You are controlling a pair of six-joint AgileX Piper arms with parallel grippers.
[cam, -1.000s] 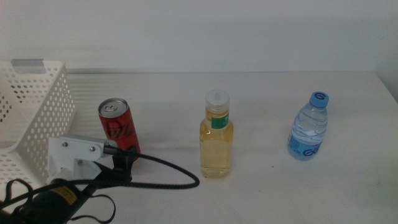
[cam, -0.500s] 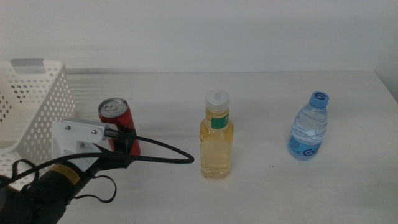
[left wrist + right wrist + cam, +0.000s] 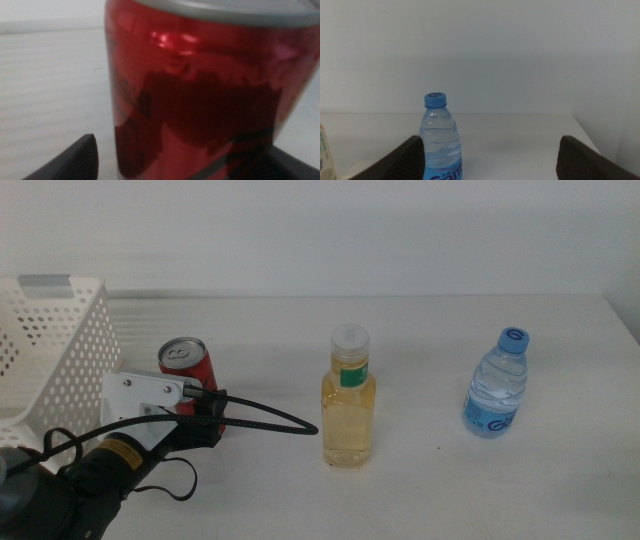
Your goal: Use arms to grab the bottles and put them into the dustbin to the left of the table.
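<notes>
White table [image 3: 450, 490] — red can [image 3: 200, 85] between left gripper [image 3: 180, 165] jaws.

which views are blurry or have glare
Left wrist view: the red can fills the frame, soft and out of focus, with bright glare patches near its top. Right wrist view: blue-capped bottle fairly sharp. Middle view: even lighting, faint shadows.

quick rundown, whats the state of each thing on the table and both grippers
red can: upright, between the left gripper's open jaws
left gripper: open, around the can's base
yellow bottle: upright, capped, free
water bottle: upright, capped, free
dustbin: at the table's left, contents not visible
right gripper: open, facing the water bottle
</notes>
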